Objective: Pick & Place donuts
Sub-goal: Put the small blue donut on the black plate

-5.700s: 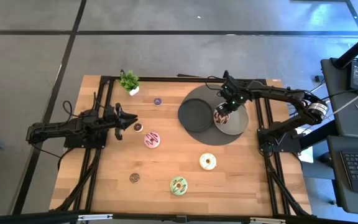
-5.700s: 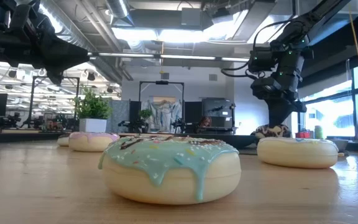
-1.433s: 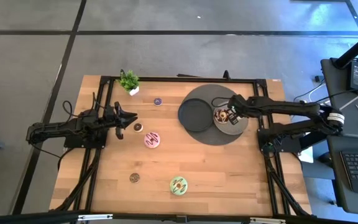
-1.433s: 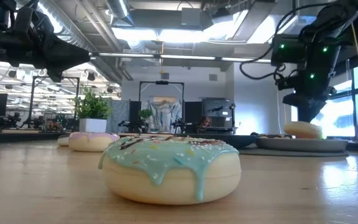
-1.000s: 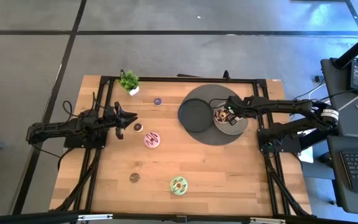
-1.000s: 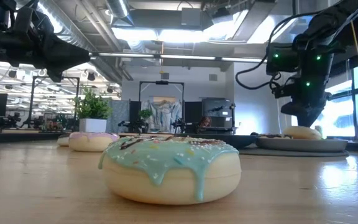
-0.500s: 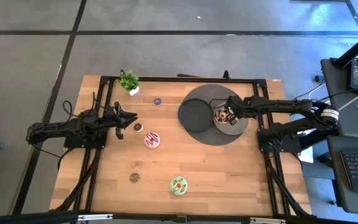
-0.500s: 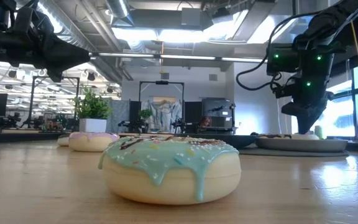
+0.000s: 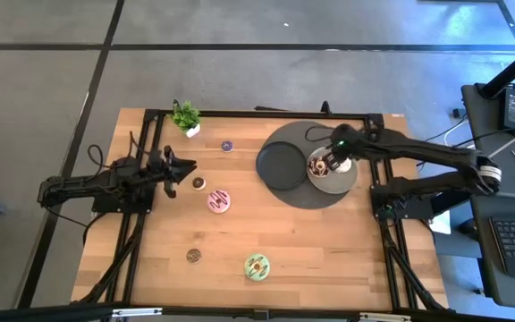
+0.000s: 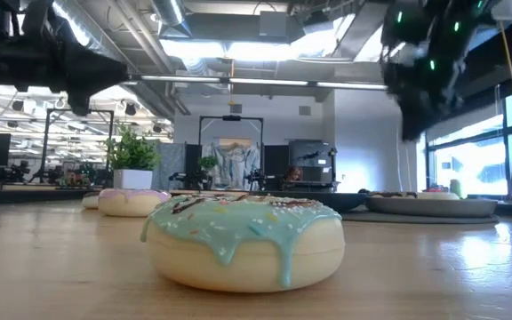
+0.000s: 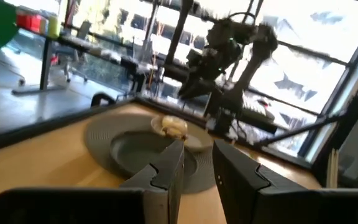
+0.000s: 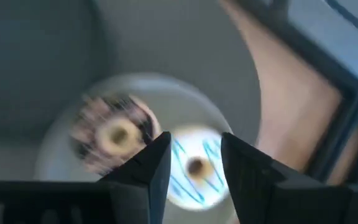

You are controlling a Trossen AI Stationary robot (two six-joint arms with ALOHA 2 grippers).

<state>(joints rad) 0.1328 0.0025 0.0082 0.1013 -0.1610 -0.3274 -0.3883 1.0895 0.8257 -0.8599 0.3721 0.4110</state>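
Over the small grey plate at the right of the table, the right gripper has lifted clear, fingers apart and holding nothing. Half a second ago it hung low over that plate; now the low view shows it high, near the ceiling lights. The cream donut, which lay on bare wood toward the near right almost six seconds back, now sits on the plate just right of the sprinkled chocolate donut. That plate overlaps a large dark round mat, with a second dark plate to its left.

Elsewhere nothing has shifted. The left gripper waits at the table's left side, fingers slightly apart and empty, pointing toward the plates. A brown mini donut lies just beside it, the pink donut a little nearer, the green donut at the near edge, another brown mini to its left, and a purple mini near the potted plant at the far left corner.

The table is pale wood planking in a black frame, on a grey floor. Behind it the room shows ceiling ducts, bright windows and workbenches. No writing is readable.
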